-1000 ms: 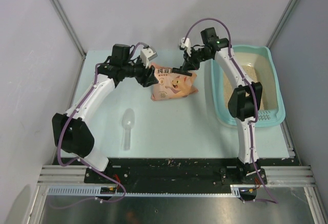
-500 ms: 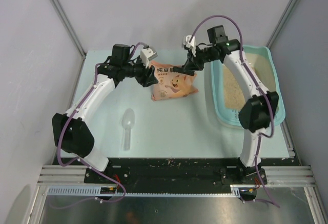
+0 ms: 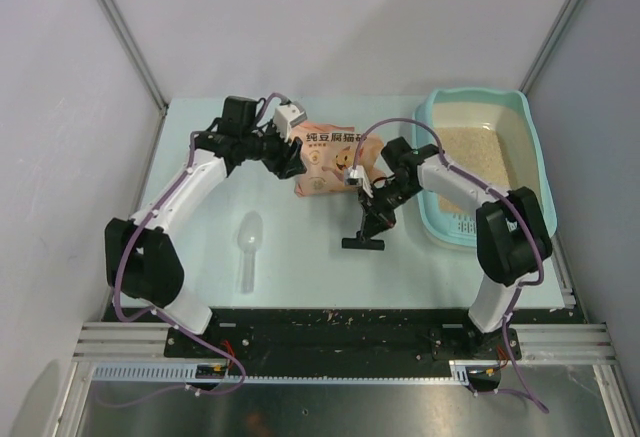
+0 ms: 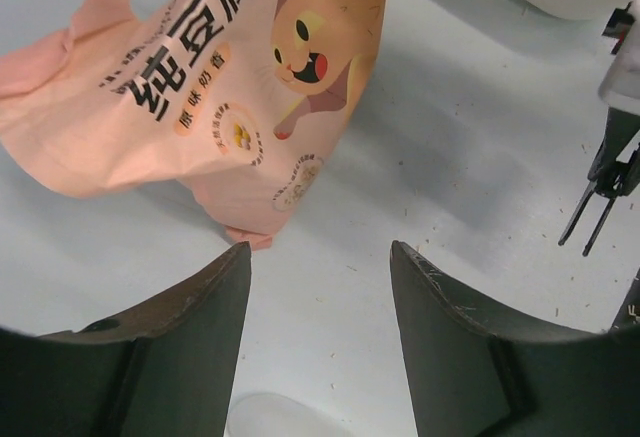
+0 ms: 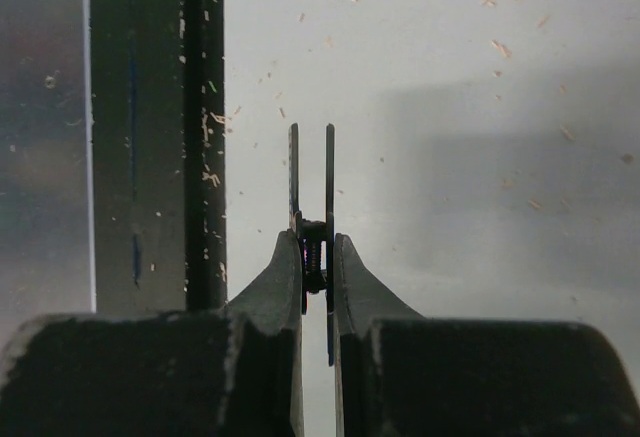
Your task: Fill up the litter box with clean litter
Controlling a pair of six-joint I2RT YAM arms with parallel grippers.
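left pincer [image 4: 320,257] wide apart, nothing in it, just by the bag [image 4: 210,87] | right pincer [image 5: 317,252] clamped on a thin black clip [image 5: 311,182]; near the box [image 3: 478,98] | box sits far right on bench [image 3: 310,262]; litter [image 3: 482,149] inside it

Right arm: swung from the far right corner of the bag [image 3: 335,162] down to well above the counter [image 3: 300,257], just in front of the bag's right side.
Right fingers [image 5: 282,282]: now pinching a black clip [image 3: 362,243], held clear of the bag.
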